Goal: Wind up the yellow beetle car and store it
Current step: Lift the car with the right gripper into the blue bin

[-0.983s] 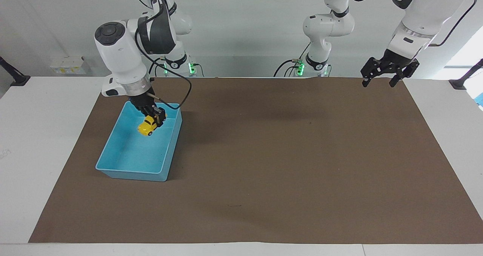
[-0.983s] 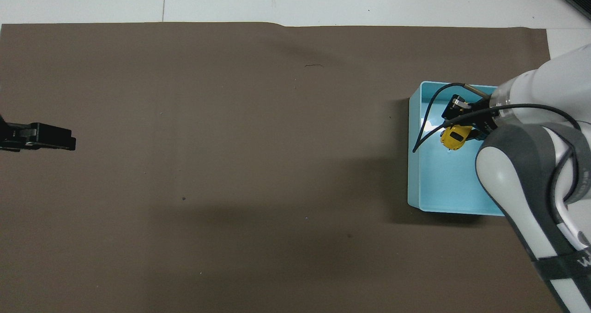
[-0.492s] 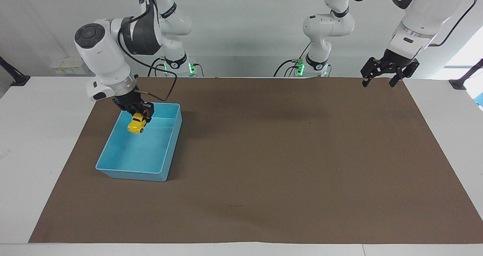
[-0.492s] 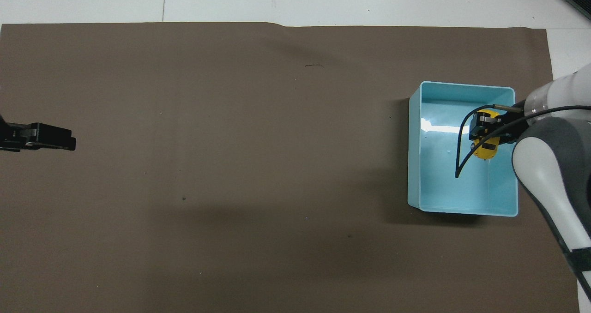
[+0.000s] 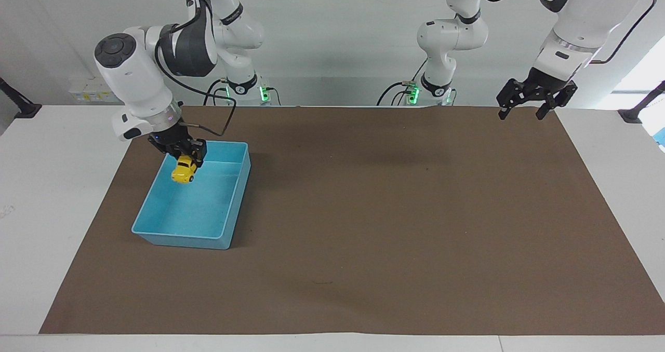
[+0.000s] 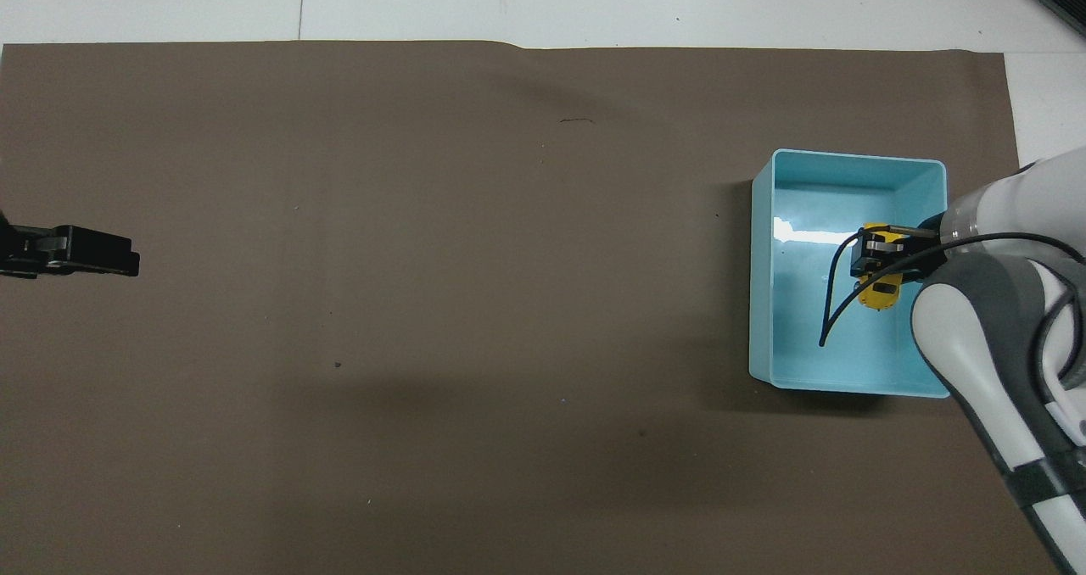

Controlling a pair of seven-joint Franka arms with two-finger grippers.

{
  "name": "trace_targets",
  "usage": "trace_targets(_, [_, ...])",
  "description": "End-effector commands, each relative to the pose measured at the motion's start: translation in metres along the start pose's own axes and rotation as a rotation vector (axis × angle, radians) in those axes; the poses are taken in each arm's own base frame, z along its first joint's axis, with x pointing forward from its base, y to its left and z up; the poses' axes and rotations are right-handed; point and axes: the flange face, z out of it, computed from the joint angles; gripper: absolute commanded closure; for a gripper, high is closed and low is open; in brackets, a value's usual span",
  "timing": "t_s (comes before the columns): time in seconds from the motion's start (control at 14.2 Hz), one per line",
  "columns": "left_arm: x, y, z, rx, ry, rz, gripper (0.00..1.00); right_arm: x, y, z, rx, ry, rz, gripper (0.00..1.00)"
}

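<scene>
- Right hand (image 5: 183, 152): clenched on the yellow car (image 5: 183, 172), which hangs about level over the blue bin (image 5: 156, 235), above the part of the bin nearer the robots. The car is clear of the bin's floor as far as the facing view shows; how high it hangs is hard to judge.
- Blue bin: sits on the brown mat (image 5: 363, 212) toward the right arm's end of the tabletop; nothing else shows inside it.
- Step in hand: storing. The winding is judged done, since the car is already over the bin.
- Next move: it calls for lowering the car close to the bin's floor and letting go, so it neither bounces nor rolls against a wall.
- Left hand (image 5: 526, 107): released and holding nothing; it waits raised over the mat's corner at the left arm's end.
</scene>
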Motion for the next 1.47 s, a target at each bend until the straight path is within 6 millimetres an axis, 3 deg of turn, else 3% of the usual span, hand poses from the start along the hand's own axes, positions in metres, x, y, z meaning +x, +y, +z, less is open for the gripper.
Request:
trace_targets(0.0, [-0.005, -0.002, -0.003, -0.005, -0.006, -0.011, 0.00, -0.011, 0.008, 0.022, 0.021, 0.032, -0.024, 1.00])
trace_targets(0.63, [-0.005, -0.002, -0.003, -0.005, -0.006, -0.011, 0.00, -0.023, 0.017, 0.095, 0.032, 0.080, -0.066, 1.00])
trace_targets(0.98, [-0.005, -0.002, -0.003, -0.005, -0.006, -0.011, 0.00, -0.025, 0.017, 0.124, 0.040, 0.092, -0.067, 1.00])
trace_targets(1.4, [-0.005, -0.002, -0.003, -0.005, -0.006, -0.011, 0.00, -0.025, 0.016, 0.138, 0.044, 0.092, -0.069, 1.00])
